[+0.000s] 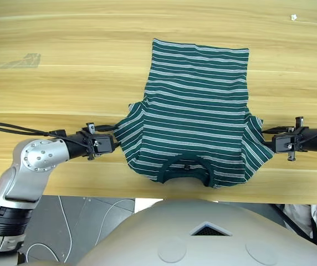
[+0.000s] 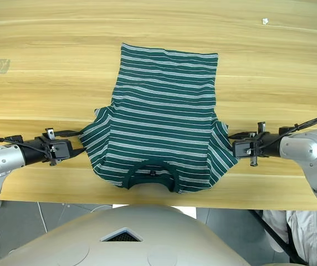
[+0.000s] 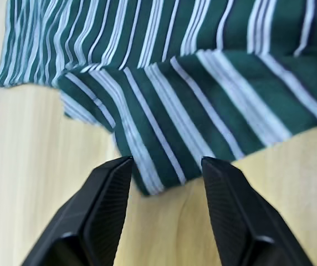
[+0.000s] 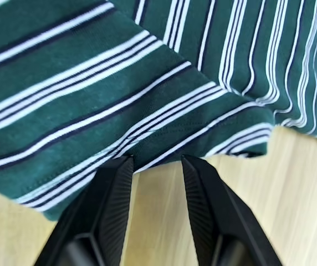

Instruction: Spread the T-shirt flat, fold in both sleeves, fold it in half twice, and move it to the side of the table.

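Observation:
A dark green T-shirt with white stripes (image 1: 197, 111) lies on the wooden table (image 1: 64, 88), collar (image 1: 185, 169) toward me and hem at the far side. Both short sleeves are rumpled near the shoulders. My left gripper (image 1: 116, 145) hovers low over the table at the left sleeve (image 3: 164, 127); it is open, with the sleeve's hem just between its fingertips (image 3: 117, 172). At the right sleeve (image 4: 92, 111) my right gripper (image 2: 230, 147) is also open, and the hem reaches its fingertips (image 4: 192, 166).
The table's front edge (image 1: 64, 191) runs just below both arms. A small white scrap (image 1: 294, 17) lies at the far right, and a faint grey patch (image 1: 20, 61) marks the far left. Bare wood stretches on either side of the shirt.

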Available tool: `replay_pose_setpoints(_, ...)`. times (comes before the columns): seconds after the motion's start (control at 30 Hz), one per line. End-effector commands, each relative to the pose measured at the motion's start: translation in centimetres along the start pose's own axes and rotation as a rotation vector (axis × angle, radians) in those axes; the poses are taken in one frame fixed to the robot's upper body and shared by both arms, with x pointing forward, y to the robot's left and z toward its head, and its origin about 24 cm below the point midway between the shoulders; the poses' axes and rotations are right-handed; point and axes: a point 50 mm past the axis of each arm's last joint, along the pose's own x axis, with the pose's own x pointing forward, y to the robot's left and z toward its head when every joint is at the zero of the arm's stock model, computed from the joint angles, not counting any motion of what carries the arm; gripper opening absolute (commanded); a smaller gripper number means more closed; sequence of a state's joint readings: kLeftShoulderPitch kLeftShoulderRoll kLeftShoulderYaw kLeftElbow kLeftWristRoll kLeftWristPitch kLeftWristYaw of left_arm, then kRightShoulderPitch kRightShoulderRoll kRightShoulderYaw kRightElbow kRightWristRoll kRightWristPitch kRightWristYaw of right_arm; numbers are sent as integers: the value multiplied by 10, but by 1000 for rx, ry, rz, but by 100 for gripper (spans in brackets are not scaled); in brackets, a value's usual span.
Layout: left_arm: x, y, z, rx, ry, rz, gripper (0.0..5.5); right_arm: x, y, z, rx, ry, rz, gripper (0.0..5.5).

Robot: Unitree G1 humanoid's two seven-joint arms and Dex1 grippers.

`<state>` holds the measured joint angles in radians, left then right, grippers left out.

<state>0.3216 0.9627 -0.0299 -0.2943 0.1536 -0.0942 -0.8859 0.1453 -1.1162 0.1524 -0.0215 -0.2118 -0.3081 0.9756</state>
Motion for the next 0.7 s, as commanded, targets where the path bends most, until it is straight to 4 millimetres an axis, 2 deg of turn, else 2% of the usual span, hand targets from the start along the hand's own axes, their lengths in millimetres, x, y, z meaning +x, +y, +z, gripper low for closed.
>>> replay_pose_setpoints(0.03,-6,-3,-12,-19,45,10,229,-3,-3,-15,10,85,1,163)
replay_pose_setpoints(0.17,-6,-7,-6,-45,4,29,229,-7,-13,-13,25,59,-28,163)
replay_pose_setpoints(0.43,-27,24,0,-109,-65,235,229,-31,-50,0,-37,48,-222,163)
replay_pose_setpoints(0.5,-27,26,3,-170,-116,291,229,-35,-56,4,-72,58,-251,163)
replay_pose_setpoints(0.57,-23,21,2,-244,-163,325,229,-41,-64,6,-107,79,-292,163)
replay_pose_setpoints(0.63,-19,17,3,-302,-214,381,229,-43,-77,7,-130,91,-383,163)
replay_pose_setpoints(0.7,-8,19,13,-399,-319,499,229,-37,-102,13,-109,5,-678,163)
